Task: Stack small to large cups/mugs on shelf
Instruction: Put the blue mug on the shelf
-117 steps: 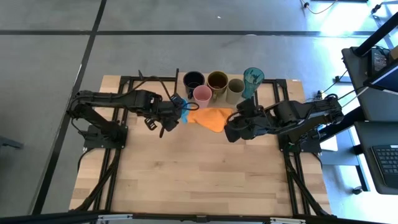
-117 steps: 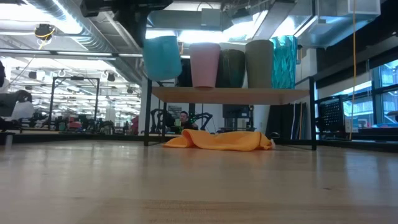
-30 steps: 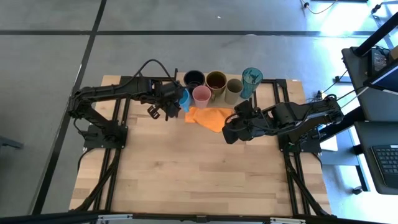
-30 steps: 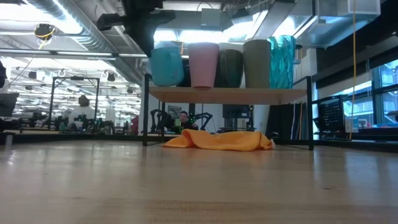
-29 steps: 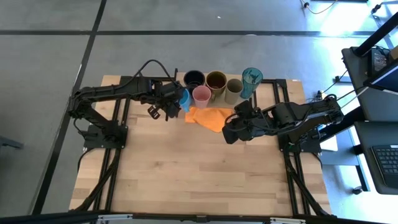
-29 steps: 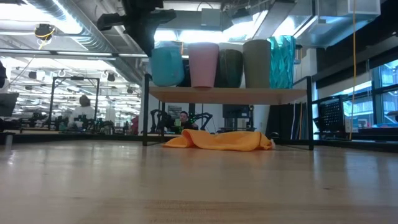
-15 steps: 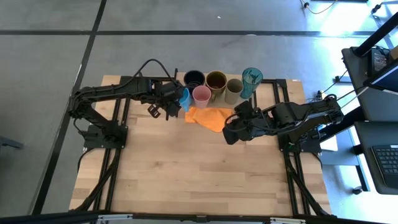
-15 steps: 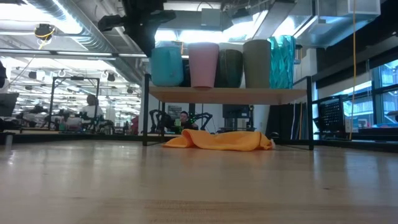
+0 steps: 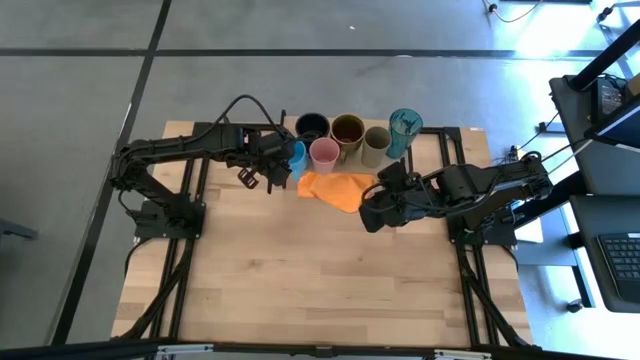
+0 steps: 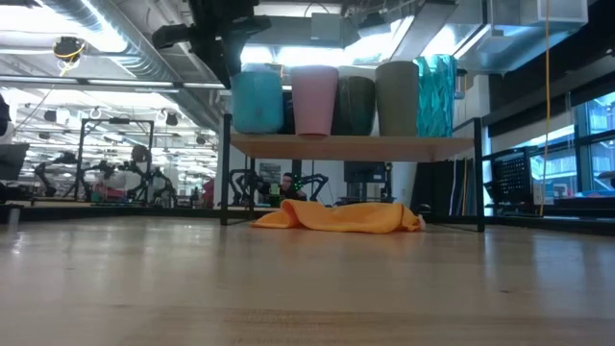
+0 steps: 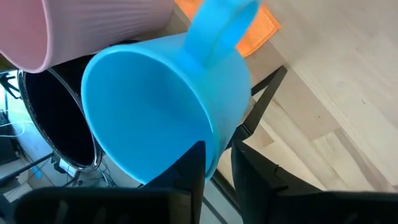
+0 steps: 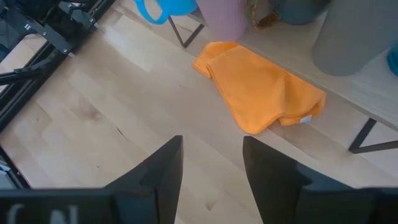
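My left gripper point(image 9: 279, 163) is letting go of the light blue mug point(image 9: 297, 156) at the left end of the shelf point(image 10: 356, 146), beside the pink cup point(image 9: 325, 153). Behind these stand the black mug point(image 9: 312, 127), the mustard-brown mug point(image 9: 349, 130), the olive-grey cup point(image 9: 378, 140) and the teal tumbler point(image 9: 406, 125), all upright on the shelf board. My right gripper point(image 9: 371, 214) is open and empty over the table, in front of the shelf's right half. My left gripper is still at the light blue mug's rim point(image 11: 213, 151), about a quarter turn round from the handle point(image 11: 219, 25), with one finger inside and one outside the wall. The fingers come from the table's left, slanting down. The mug's base point(image 10: 258, 129) is at the shelf board; whether it rests there I cannot tell.
An orange cloth point(image 9: 338, 188) lies crumpled on the table under the shelf's front edge, between the two grippers. The shelf's black legs point(image 10: 227, 178) stand at its ends. The wooden tabletop point(image 9: 320, 280) runs bare toward the near edge.
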`<state>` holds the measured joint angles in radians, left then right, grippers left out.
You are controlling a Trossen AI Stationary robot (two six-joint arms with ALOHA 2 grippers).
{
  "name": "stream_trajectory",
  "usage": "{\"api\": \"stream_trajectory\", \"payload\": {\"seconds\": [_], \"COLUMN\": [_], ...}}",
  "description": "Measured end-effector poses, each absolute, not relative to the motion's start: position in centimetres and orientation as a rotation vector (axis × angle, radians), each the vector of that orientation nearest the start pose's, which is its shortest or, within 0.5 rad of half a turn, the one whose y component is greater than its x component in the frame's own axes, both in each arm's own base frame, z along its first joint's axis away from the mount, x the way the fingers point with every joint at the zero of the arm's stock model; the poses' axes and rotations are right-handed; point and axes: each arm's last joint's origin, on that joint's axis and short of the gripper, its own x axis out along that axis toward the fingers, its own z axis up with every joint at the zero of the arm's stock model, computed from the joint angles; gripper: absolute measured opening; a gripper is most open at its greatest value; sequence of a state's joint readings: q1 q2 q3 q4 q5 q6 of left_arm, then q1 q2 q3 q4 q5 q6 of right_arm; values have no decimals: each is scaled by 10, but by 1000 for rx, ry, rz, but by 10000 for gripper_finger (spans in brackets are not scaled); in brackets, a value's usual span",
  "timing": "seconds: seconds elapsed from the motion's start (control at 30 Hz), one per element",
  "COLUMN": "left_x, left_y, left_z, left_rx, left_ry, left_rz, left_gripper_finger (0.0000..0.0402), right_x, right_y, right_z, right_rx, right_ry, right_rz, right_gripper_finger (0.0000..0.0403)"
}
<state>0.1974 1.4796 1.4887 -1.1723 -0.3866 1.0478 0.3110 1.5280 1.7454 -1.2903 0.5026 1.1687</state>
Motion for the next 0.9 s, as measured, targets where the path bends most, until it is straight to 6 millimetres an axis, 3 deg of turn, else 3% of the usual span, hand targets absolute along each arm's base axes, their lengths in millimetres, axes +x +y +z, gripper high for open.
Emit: {"api": "stream_trajectory", "payload": {"seconds": [0.53, 0.9], "left_x": [272, 261], "left_y": [67, 65], "left_z": [344, 359], "left_rx": [1034, 1026], "left_ry": [1343, 1273], "left_rz": [-79, 0], "left_gripper_finger": [72, 71], "right_x": [269, 269], "right_y": [72, 72], "right_z": [396, 396], "right_rx": [636, 635], "right_ry": [747, 748], "right_rz": [-704, -705], "right_gripper_finger": [168, 168]}}
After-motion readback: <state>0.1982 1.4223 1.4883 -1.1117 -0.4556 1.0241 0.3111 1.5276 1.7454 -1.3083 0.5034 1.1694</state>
